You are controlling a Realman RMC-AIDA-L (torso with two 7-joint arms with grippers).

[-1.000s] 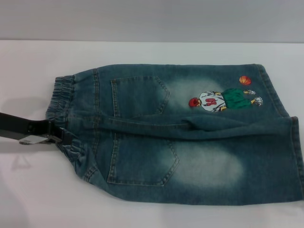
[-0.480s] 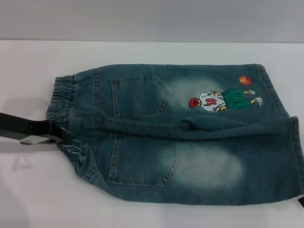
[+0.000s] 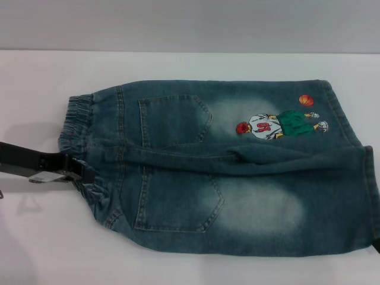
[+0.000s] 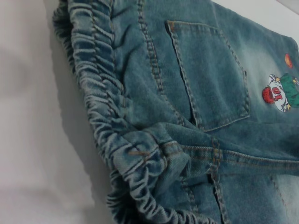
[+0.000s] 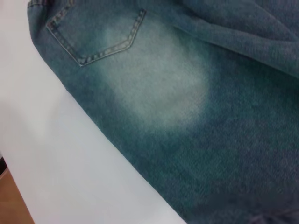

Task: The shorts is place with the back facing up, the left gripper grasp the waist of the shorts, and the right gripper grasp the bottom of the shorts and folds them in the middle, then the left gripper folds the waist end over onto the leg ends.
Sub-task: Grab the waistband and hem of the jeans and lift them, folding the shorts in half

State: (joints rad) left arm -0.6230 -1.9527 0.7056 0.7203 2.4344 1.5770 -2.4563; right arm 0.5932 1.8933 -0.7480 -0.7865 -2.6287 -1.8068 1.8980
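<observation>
The blue denim shorts [image 3: 237,178] lie flat, pockets up, on the white table [image 3: 178,65]. The waist of the shorts [image 3: 80,119] is at the left. The leg ends [image 3: 363,178], the bottom of the shorts, are at the right, near the cartoon [image 3: 279,124]. My left gripper [image 3: 80,173] reaches in from the left and touches the middle of the bunched waistband. The left wrist view shows the ruffled waist [image 4: 98,107] close up, with a raised fold at its middle. Only a dark sliver of my right gripper [image 3: 377,246] shows, beside the near leg's hem. The right wrist view looks down on the near leg [image 5: 187,116].
A grey wall [image 3: 190,24] runs behind the table's far edge. In the right wrist view the table's near edge [image 5: 14,186] drops to a brown floor [image 5: 11,210]. White table surface surrounds the shorts on the left and front.
My left gripper has slid a little to the right, into the waistband, which has bunched more. The dark tip of my right gripper has come into view at the lower right edge.
</observation>
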